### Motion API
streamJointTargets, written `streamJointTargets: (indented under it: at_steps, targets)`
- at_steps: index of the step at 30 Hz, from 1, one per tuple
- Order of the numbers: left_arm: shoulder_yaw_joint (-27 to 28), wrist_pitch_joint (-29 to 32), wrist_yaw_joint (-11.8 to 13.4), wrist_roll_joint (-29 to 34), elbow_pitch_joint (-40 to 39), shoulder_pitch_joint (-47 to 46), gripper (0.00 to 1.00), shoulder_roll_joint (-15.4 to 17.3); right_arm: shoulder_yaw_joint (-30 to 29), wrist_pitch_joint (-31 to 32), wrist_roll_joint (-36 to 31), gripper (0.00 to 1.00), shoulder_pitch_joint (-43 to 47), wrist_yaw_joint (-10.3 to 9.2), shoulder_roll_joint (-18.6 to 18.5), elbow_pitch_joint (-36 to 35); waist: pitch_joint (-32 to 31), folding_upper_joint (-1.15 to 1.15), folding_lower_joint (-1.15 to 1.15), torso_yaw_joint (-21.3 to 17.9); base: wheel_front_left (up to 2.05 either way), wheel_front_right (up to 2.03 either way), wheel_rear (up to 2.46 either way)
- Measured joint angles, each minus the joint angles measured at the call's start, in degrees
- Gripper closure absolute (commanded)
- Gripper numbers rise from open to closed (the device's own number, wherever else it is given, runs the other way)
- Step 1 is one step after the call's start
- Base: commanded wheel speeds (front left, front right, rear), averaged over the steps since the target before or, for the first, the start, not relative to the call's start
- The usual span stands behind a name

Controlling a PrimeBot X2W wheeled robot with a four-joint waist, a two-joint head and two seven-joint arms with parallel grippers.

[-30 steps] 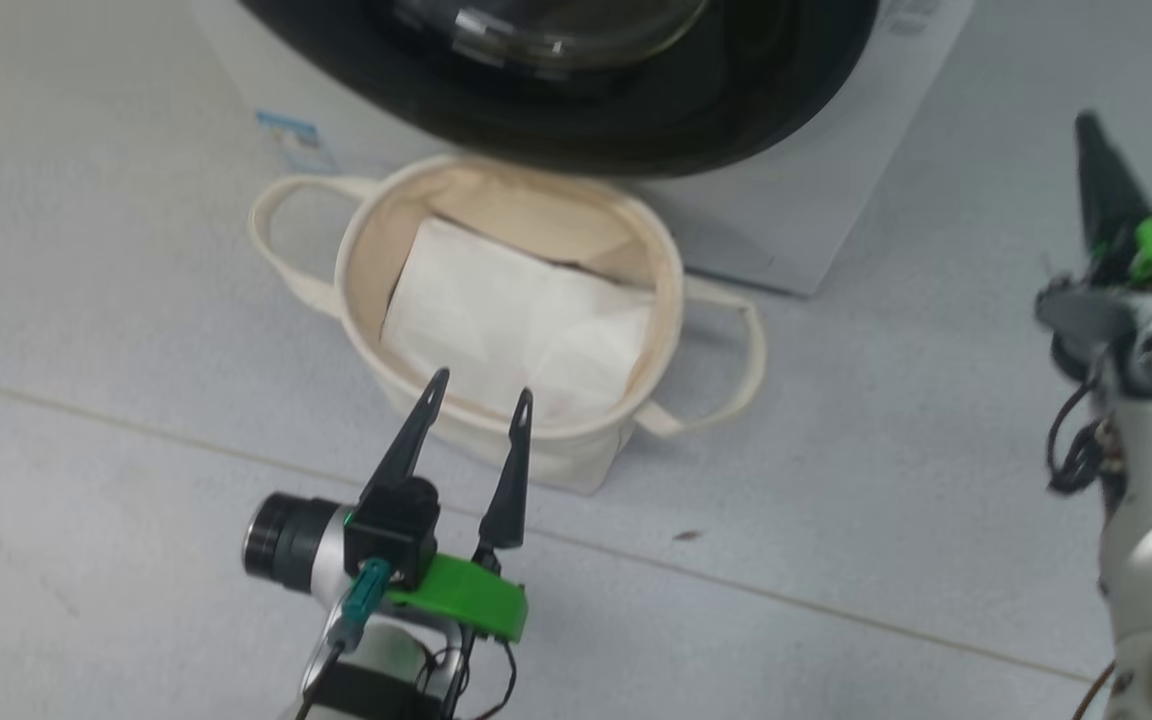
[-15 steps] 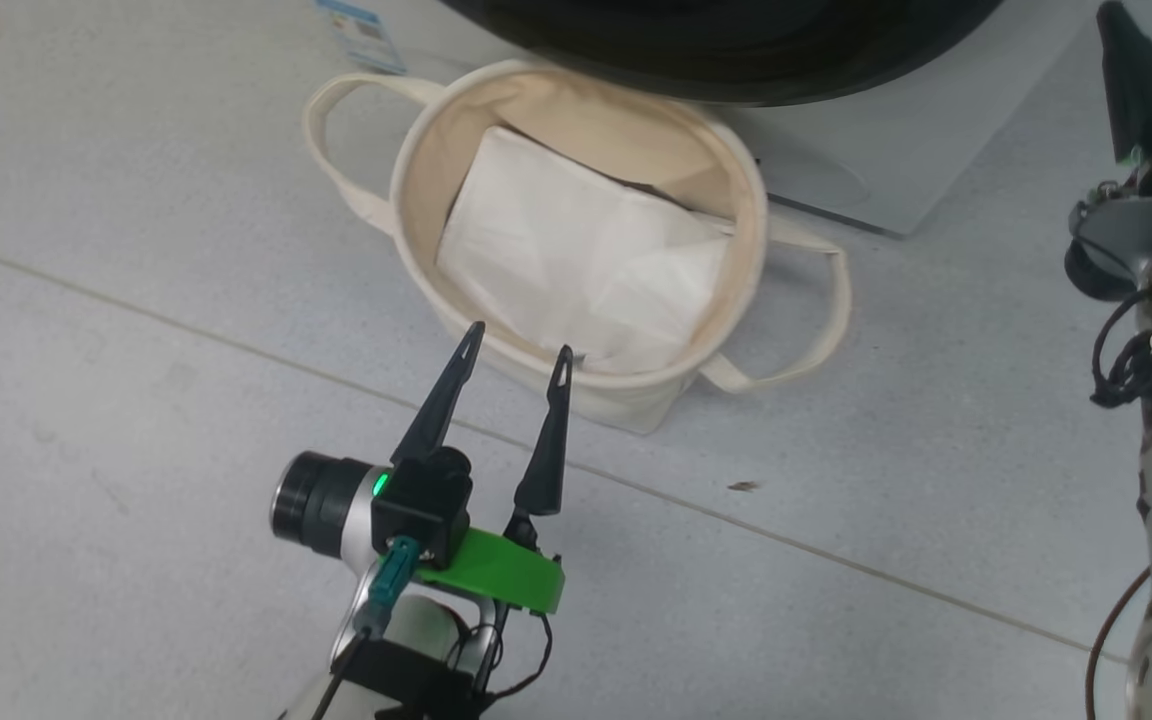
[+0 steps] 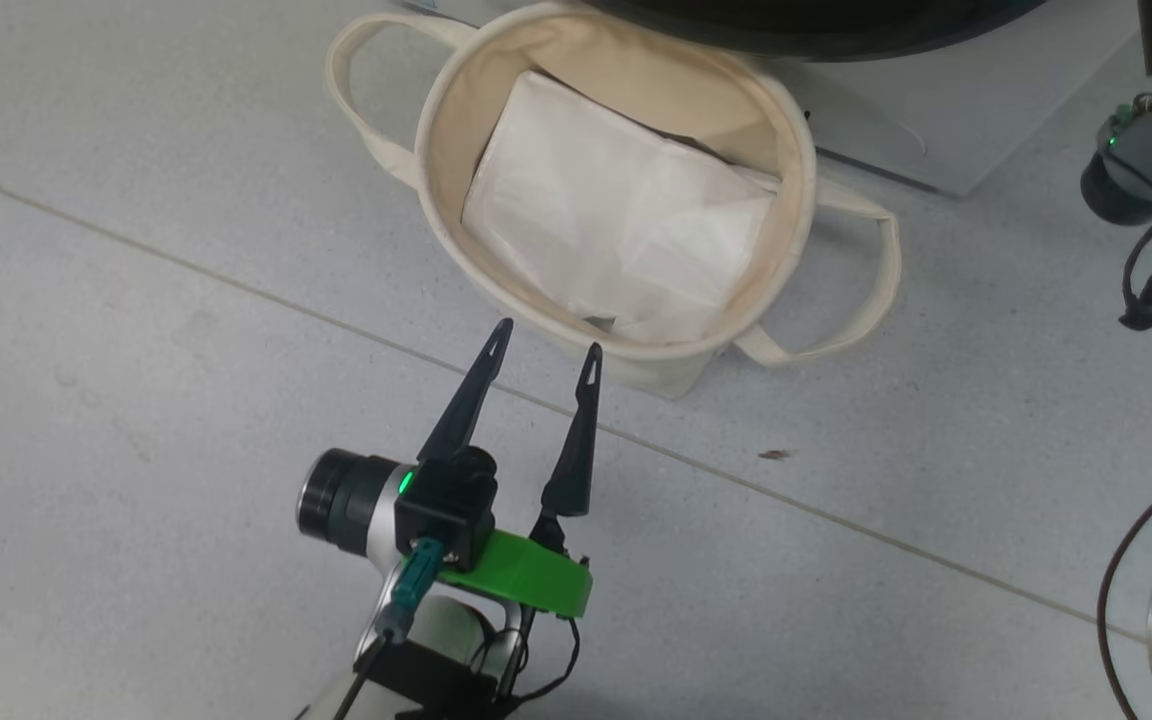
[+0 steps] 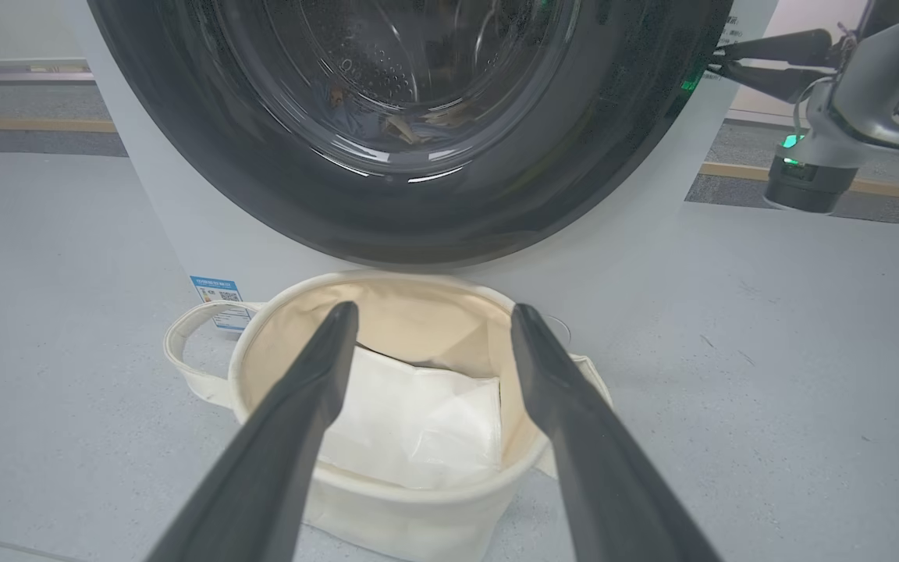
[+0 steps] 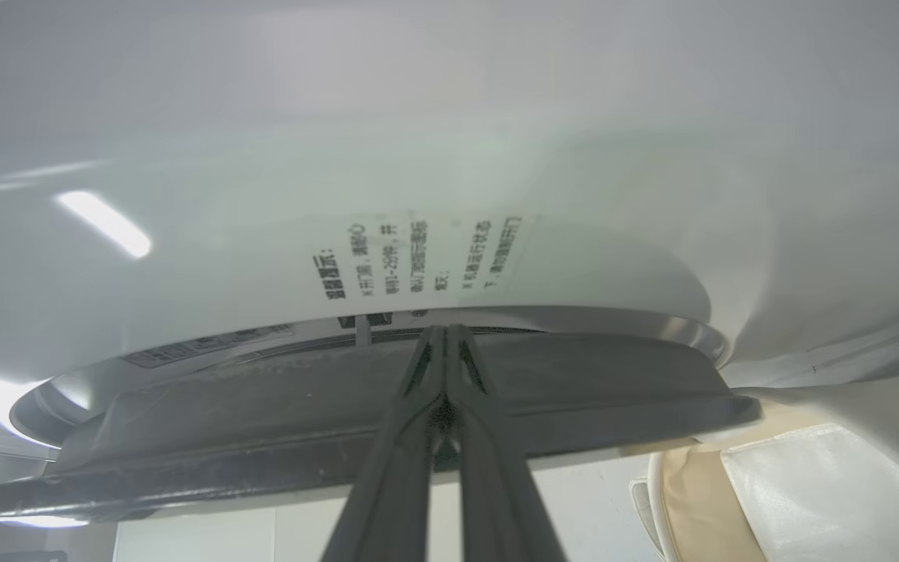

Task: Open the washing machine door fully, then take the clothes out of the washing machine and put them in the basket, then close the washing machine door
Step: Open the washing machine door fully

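One basket [image 3: 626, 75] near splayed left gripper [image 3: 548, 337], right gripper [image 5: 443, 332] closed — perhaps touching door [image 5: 223, 429]

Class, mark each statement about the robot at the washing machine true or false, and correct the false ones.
1. The left gripper is open and holds nothing. True.
2. The basket lies tipped on its side. False: it stands upright on the floor.
3. The right gripper is shut, its tips at the edge of the washing machine door. True.
4. The basket is empty. False: a flat white sheet lies in it.
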Motion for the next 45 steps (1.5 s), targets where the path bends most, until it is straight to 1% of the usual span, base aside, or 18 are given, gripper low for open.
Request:
streamJointTargets:
  at_steps: [6,8,12,16,21,27,32,37,45]
  targets:
    - [-0.8,0.0,0.6,-0.1,0.2,-0.8,0.00,0.0,0.3,0.1,0.3,1.00,-2.8,0.00,0.0,0.7,2.0,0.00,0.00,0.4,0.00,0.00,0.00]
    - [-1.2,0.0,1.2,-0.5,-0.1,-1.8,0.00,0.0,0.4,0.7,0.5,1.00,-3.7,0.00,0.0,1.6,2.8,0.00,0.00,0.7,0.00,0.00,0.00]
    - [-2.0,0.0,1.4,-0.7,-0.3,-2.1,0.00,-0.1,1.1,2.7,0.6,1.00,-4.6,0.00,-0.5,3.0,3.5,0.00,0.00,1.3,0.00,0.00,0.00]
    - [-2.2,-0.2,2.2,-1.5,-0.5,-2.1,0.00,-0.1,1.9,4.8,0.7,1.00,-4.3,-0.05,-1.2,3.0,3.2,0.00,0.00,1.7,0.00,0.00,0.00]
    - [-2.2,-0.3,2.3,-1.5,-0.5,-2.1,0.00,-0.1,3.1,5.9,0.1,1.00,-1.2,-0.05,-1.3,2.1,1.7,0.00,0.00,2.0,0.00,0.00,0.00]
    - [-1.7,-0.3,2.3,-1.7,-0.4,-1.4,0.00,-0.1,6.5,7.6,-1.4,1.00,4.0,-0.05,0.0,0.2,-0.7,0.00,0.00,1.8,0.00,0.00,0.00]
    - [-0.3,-0.3,1.7,-1.7,-0.2,0.8,0.00,-0.1,9.7,9.0,-1.7,1.00,7.7,-0.05,3.2,-1.6,-3.1,0.00,0.00,1.5,0.00,0.00,0.00]
    - [0.1,-0.3,1.0,-1.7,0.4,2.2,0.00,-0.1,12.9,9.7,-2.2,1.00,11.8,-0.04,5.7,-5.1,-5.4,0.00,0.00,1.4,0.00,0.00,0.00]
    - [1.5,-0.3,0.6,-1.7,0.6,3.8,0.00,-0.1,17.4,9.3,-1.3,1.00,17.1,-0.04,6.5,-7.1,-8.0,0.00,0.00,1.9,0.00,0.00,0.00]
